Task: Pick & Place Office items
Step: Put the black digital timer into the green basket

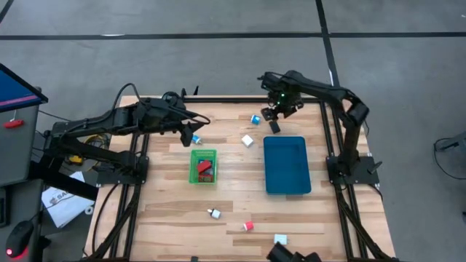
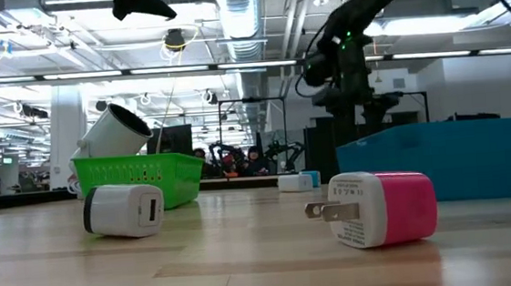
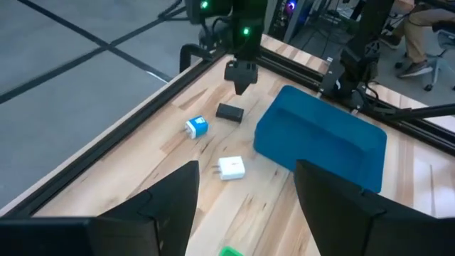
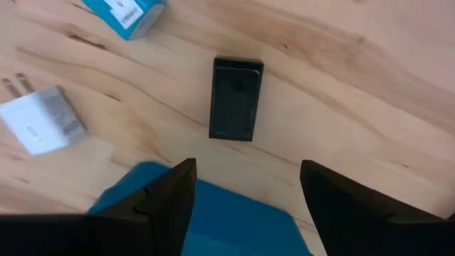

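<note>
High view is showing three small chargers (image 1: 248,226) still lying loose at the near edge. Mid-table, the green tray (image 1: 193,173) is holding red and black items (image 1: 204,168), while the blue tray (image 1: 287,182) is sitting empty. Farther back, the left gripper (image 1: 191,135) is waiting with fingers parted and empty; the right gripper (image 4: 245,188), fingers spread, is hovering over a black block (image 4: 235,98). Most sorting looks undone.

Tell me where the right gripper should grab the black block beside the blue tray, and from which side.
Grip the black block across its two long sides, coming straight down from above. It lies flat on bare wood, clear of the blue tray, and the open right gripper hangs nearly over it.
</note>
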